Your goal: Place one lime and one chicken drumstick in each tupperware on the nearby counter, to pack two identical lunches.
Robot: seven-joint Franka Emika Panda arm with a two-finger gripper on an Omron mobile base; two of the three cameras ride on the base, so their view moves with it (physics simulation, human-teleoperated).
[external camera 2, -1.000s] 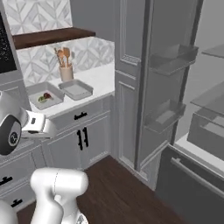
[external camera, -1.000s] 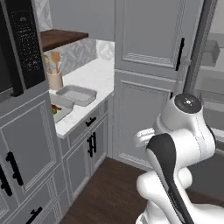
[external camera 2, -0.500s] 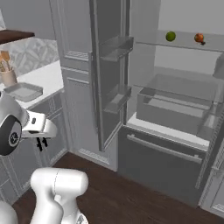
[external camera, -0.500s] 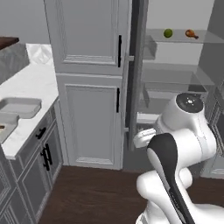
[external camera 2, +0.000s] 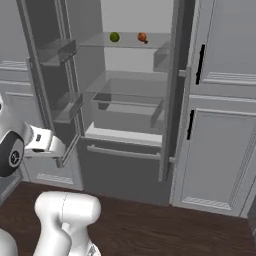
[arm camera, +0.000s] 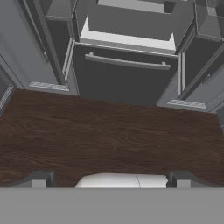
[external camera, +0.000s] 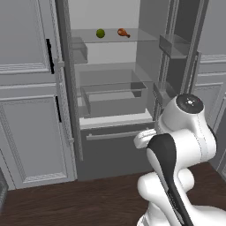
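Left base view: my arm (external camera: 176,150) is folded low before the open fridge (external camera: 119,97); the lime (external camera: 100,33) sits on the top glass shelf (external camera: 132,37), just beside the chicken drumstick (external camera: 123,32), the two apart, not touching; lime to the left, drumstick to the right.

Right base view: the same pair on the same shelf, lime (external camera 2: 114,36) left of chicken drumstick (external camera 2: 142,37); both doors stand wide; the freezer drawer (external camera 2: 127,112) is shut lower down; my hand (external camera 2: 45,142) stays low at the left, well apart from the shelf.

Hand view: my fingertips (arm camera: 39,178) are spread wide and released, grasping nothing; they point down at the dark wooden floor (arm camera: 109,135) and the freezer front (arm camera: 127,81) with its bar handle (arm camera: 127,62).

Step in hand (judgement): raise my hand to the top shelf and take one item.

How to do it well (judgement): lift and level my wrist first; enter between the doors, clear of the door bins; take the lime squarely across its middle, since it may roll; avoid nudging the drumstick.
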